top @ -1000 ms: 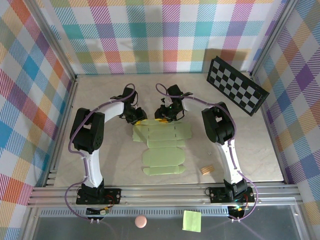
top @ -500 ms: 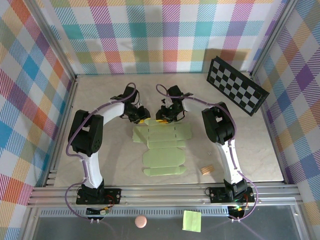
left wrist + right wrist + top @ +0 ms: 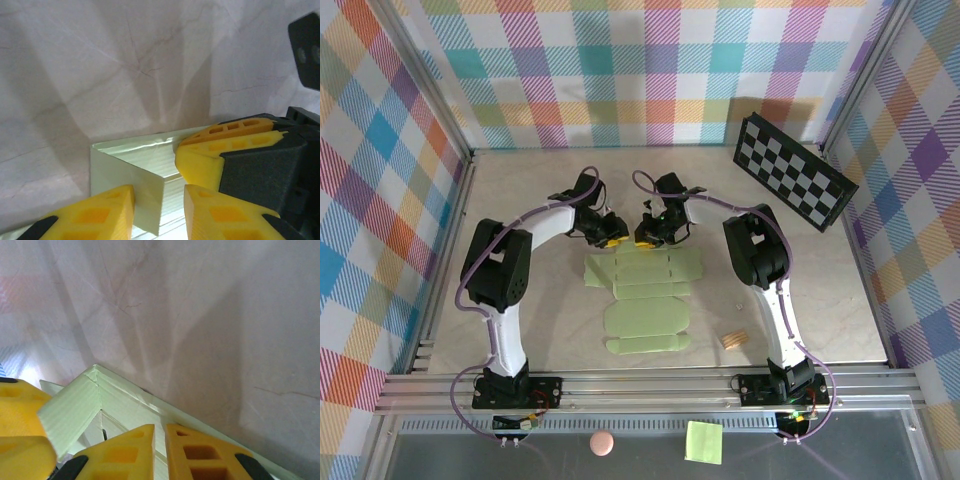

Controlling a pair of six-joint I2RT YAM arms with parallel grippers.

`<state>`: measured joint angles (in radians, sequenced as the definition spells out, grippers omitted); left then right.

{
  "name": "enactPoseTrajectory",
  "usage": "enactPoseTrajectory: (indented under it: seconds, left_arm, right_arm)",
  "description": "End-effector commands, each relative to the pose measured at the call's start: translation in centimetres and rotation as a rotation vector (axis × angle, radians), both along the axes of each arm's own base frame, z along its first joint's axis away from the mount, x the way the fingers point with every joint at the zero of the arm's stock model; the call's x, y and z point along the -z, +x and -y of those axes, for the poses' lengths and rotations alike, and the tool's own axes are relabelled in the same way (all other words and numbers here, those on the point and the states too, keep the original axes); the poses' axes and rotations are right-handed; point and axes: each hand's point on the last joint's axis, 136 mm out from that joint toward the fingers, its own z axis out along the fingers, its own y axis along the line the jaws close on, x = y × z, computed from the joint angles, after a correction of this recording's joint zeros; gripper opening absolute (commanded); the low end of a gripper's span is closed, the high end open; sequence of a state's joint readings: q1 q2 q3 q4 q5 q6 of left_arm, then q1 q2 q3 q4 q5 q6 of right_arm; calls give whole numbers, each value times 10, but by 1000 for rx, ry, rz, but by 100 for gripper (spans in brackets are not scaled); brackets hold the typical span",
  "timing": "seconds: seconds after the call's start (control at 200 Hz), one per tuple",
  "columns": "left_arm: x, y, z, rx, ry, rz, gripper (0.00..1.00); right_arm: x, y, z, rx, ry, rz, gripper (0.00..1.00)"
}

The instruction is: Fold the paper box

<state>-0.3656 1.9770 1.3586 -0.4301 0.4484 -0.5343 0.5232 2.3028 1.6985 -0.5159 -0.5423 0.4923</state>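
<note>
The paper box (image 3: 645,290), a pale lime-green die-cut sheet, lies mostly flat mid-table. Both grippers meet at its far edge. My left gripper (image 3: 607,228) is open, and a raised flap (image 3: 135,185) stands between its yellow fingers, leaning on the left one. In the left wrist view the gripper (image 3: 159,200) faces the right arm's yellow fingers (image 3: 225,145). My right gripper (image 3: 645,235) is pinched on the far edge strip of the box (image 3: 135,405). In its wrist view the gripper (image 3: 160,432) has only a thin slit between its fingers, with card in it.
A checkerboard panel (image 3: 793,170) leans at the back right. A small wooden piece (image 3: 733,340) lies near the right arm's base. Beyond the front rail sit a bright green sticky note (image 3: 704,441) and a pink ball (image 3: 602,443). Plaid walls enclose the table.
My left gripper has slid right along the sheet's far edge, toward the right gripper. The right jaws have closed down onto the card.
</note>
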Motion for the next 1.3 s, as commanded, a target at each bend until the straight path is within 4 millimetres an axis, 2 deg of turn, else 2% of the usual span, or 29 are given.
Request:
enactPoseTrajectory:
  seconds: [0.0,0.205,0.41,0.54,0.64,0.79,0.875,0.95,1.095,1.295]
  left_arm:
    - [7,2,11,9,-27,-25,32]
    - [29,-2,13,10,-18,-62,30]
    - [64,-16,1,-2,47,-127,24]
    - [70,-20,-4,-6,71,-133,22]
    - [48,-13,-4,3,74,-81,21]
    - [-15,2,-9,-3,69,76,24]
    - [-43,0,-16,-12,66,135,25]
    - [-59,-5,-23,-22,68,165,27]
    - [-71,-21,-42,-37,82,192,31]
    - [-56,-44,-78,-69,153,160,37]
  right_arm:
    - [27,-22,15,-1,-97,-85,15]
    - [27,-22,15,-2,-93,-85,15]
    - [27,-22,15,-3,-92,-84,15]
    - [24,-21,13,-6,-87,-82,14]
    - [7,-17,11,-21,-82,-55,15]
    - [-37,-14,13,-32,-64,26,17]
    - [-57,-20,16,-31,-46,50,18]
    - [-70,-28,18,-30,-27,62,20]
    - [-77,-48,26,-35,-16,49,25]
    - [-60,-74,31,-33,-2,-4,29]
